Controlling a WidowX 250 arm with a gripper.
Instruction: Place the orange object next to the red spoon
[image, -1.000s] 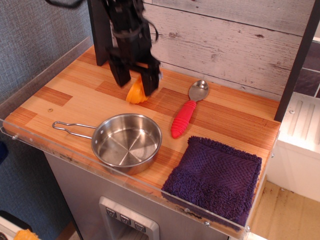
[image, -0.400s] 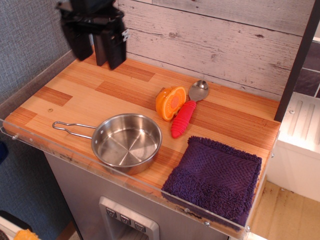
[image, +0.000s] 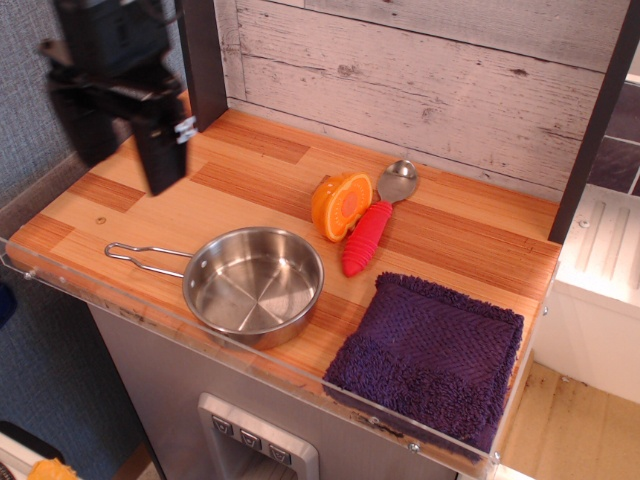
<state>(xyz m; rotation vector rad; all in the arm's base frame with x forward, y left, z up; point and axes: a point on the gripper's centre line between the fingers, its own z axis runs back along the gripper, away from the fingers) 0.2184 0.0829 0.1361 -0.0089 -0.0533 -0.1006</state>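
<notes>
The orange object (image: 341, 205), a halved toy orange with a darker centre, lies on the wooden counter (image: 240, 175) with its flat face turned to the right. It touches the left side of the red spoon (image: 372, 224), whose silver bowl points to the back wall. My gripper (image: 125, 150) is up at the far left, well away from both. It is open and empty, and blurred by motion.
A steel pan (image: 252, 284) with a wire handle sits at the front of the counter. A purple towel (image: 428, 354) lies at the front right. A clear plastic lip (image: 150, 320) runs along the front edge. A dark post (image: 201, 55) stands at the back left.
My gripper let go of the orange object beside the spoon, rose and swung away to the far left. The orange object now rests on the counter against the spoon's handle.
</notes>
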